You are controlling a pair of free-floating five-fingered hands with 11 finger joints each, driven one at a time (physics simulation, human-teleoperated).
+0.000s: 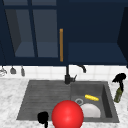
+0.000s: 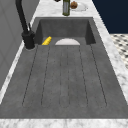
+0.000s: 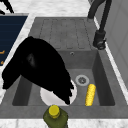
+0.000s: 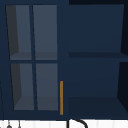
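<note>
Lowest in the front view, a red ball (image 1: 67,115) sits at the bottom centre of the frame, over the near rim of the sink (image 1: 25,100), and the left hand (image 1: 43,117) hangs just to its left at the bottom edge; whether its fingers are curled or straight cannot be told. Behind the ball, in the basin at lower right, a white plate (image 1: 90,110) lies on the floor with a yellow corn cob (image 1: 91,97) beyond it, near the drain (image 1: 79,101). At the right edge of the frame, the right hand (image 1: 119,78) hovers just above an olive-green bottle (image 1: 118,94) that stands on the marble counter (image 1: 7,100) beside the basin. From the right side view this hand (image 3: 37,70) fills the left middle of the frame, its fingers curved downward, holding nothing, their tips over the plate (image 3: 47,96). Farther back, the black faucet (image 1: 68,75) rises at centre. Above it a dark blue wall cabinet (image 1: 35,32) with a brass handle (image 1: 61,45) spans the top.
</note>
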